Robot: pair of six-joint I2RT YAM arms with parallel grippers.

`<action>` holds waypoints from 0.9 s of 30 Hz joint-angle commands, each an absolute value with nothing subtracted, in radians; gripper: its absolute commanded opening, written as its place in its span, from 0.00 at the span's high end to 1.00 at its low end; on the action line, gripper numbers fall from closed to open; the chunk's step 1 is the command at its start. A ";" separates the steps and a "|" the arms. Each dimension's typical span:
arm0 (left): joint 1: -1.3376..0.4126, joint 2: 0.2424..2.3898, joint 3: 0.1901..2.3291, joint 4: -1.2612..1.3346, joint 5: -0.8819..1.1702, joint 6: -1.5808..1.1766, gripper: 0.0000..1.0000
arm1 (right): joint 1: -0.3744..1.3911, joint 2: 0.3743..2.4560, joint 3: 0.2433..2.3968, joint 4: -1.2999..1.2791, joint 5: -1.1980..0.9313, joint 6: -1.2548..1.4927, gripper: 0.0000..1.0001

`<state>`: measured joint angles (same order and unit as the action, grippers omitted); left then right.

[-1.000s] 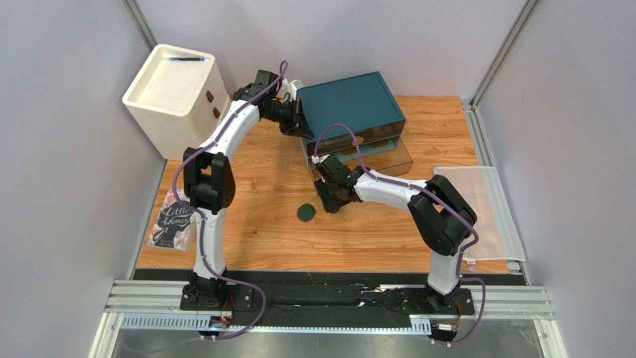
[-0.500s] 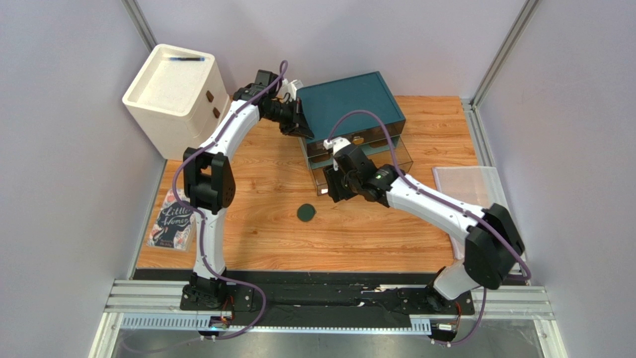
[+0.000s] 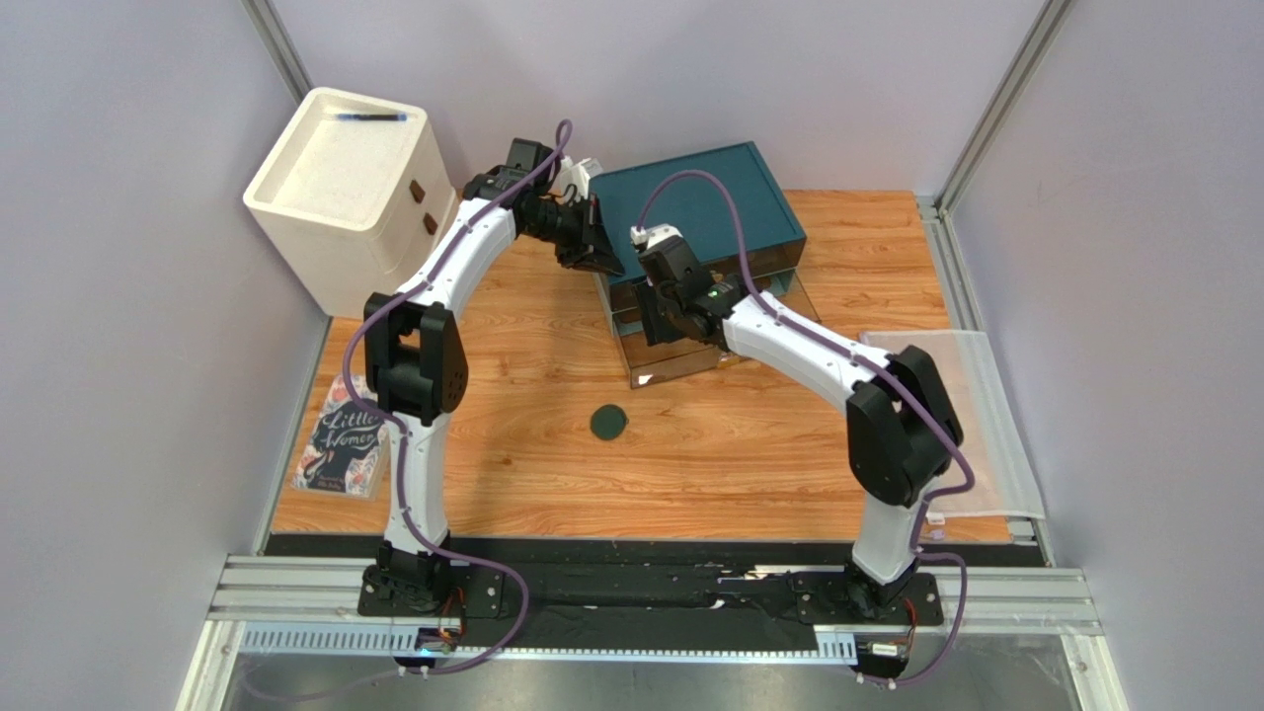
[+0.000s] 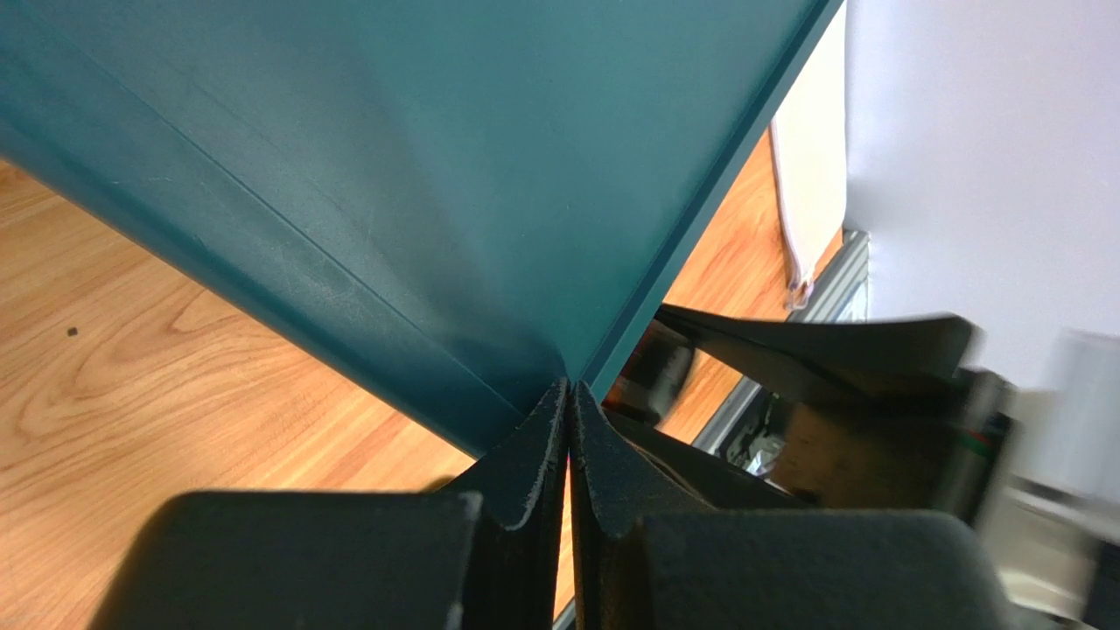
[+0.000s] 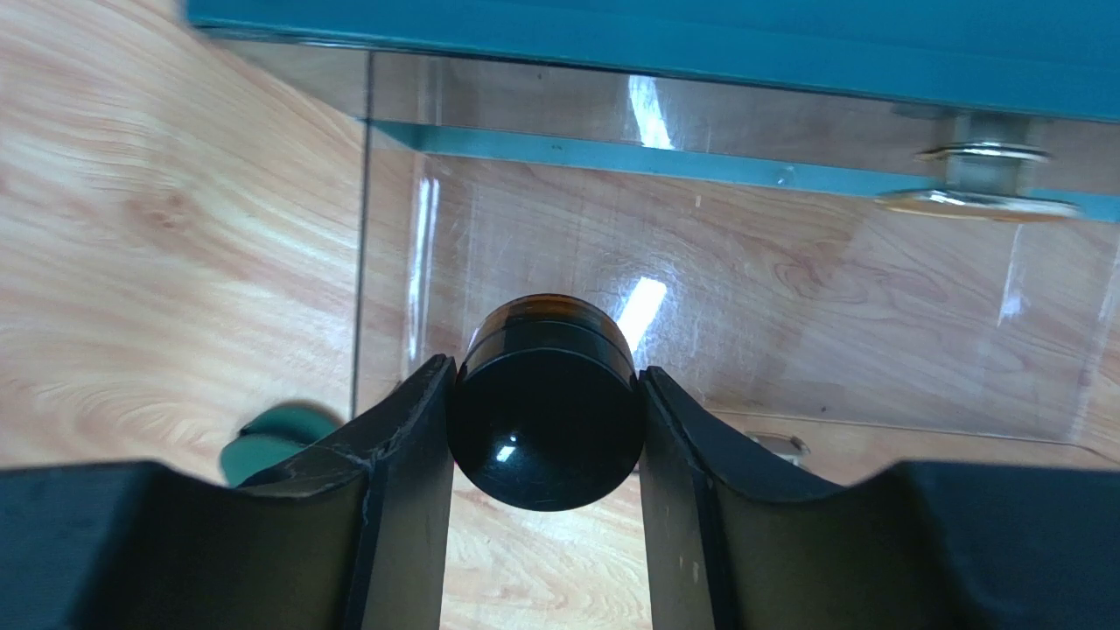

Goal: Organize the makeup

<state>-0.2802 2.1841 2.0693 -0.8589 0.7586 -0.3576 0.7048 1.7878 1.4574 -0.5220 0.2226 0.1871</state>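
Wooden table (image 3: 712, 445) | wrist-only: black jar (image 5: 546, 440) in right end effector (image 5: 546, 374)

Even, diffuse overhead light fills the top view. The teal organizer (image 3: 698, 200) and the wooden worktop (image 3: 712, 445) in front of it are sharp, with only faint, soft shadows. In the right wrist view, white glare streaks the clear drawer (image 5: 789, 289) below the organizer, and a small glint sits on the black jar (image 5: 546, 420). In the left wrist view, shapes right of the organizer's corner are smeared, and the near fingers (image 4: 519, 492) look soft.
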 commanded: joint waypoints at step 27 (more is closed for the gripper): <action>-0.268 2.223 2.082 -1.040 0.664 -0.321 0.91 | 0.879 1.752 1.398 -0.512 -0.037 0.066 0.45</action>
